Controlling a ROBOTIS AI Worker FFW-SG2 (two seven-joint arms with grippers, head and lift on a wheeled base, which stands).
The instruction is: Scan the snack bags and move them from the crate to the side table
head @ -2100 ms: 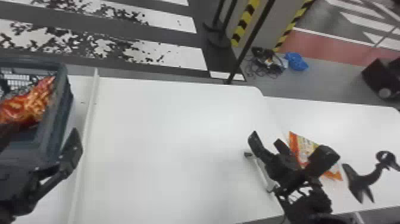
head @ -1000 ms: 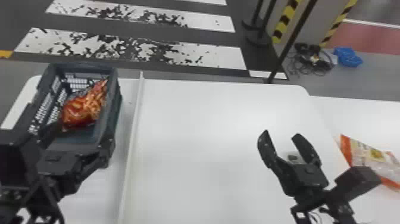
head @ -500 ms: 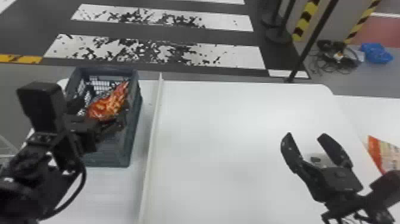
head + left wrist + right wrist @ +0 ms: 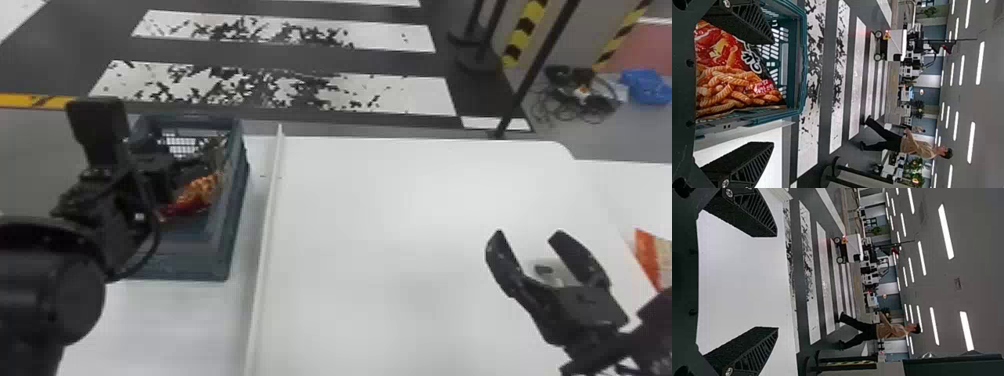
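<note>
Snack bag (image 4: 201,190) within crate (image 4: 180,262) edges, jaws wide apart on left gripper (image 4: 161,177) and right gripper (image 4: 527,236)

Matte-black arm (image 4: 75,300), looping black cable (image 4: 157,237)

The crate (image 4: 185,267) was blue-grey with a lattice pattern. One bag (image 4: 730,78) was red, orange and black with white lettering, the other bag (image 4: 647,255) orange and pale. The table (image 4: 400,225) was white, the floor (image 4: 150,50) dark with black-flecked white stripes, the tape (image 4: 525,30) yellow-and-black.
</note>
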